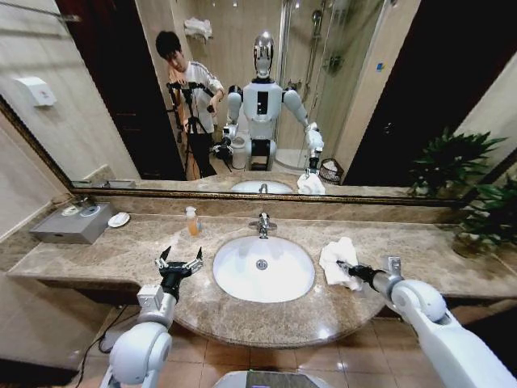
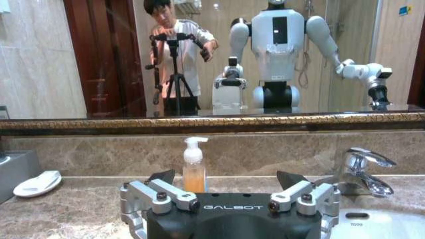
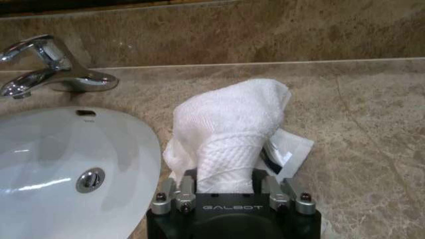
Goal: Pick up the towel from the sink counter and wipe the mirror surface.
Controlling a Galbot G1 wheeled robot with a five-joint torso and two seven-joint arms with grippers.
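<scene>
The white towel (image 1: 338, 259) lies rumpled on the marble sink counter (image 1: 105, 250), just right of the oval basin (image 1: 262, 271). My right gripper (image 1: 346, 266) is down on the towel. In the right wrist view, a fold of the towel (image 3: 226, 124) rises bunched between its fingers, and the right gripper (image 3: 226, 175) is partly open and opening. My left gripper (image 1: 179, 263) hovers open over the counter left of the basin. In the left wrist view the left gripper (image 2: 226, 179) has nothing between its fingertips. The wide mirror (image 1: 363, 97) stands behind the counter.
A chrome tap (image 1: 262, 225) stands behind the basin. A pump soap bottle (image 1: 191, 221), a small white dish (image 1: 119, 219) and a grey box (image 1: 73, 224) sit on the left of the counter. A potted plant (image 1: 485, 210) is at the far right.
</scene>
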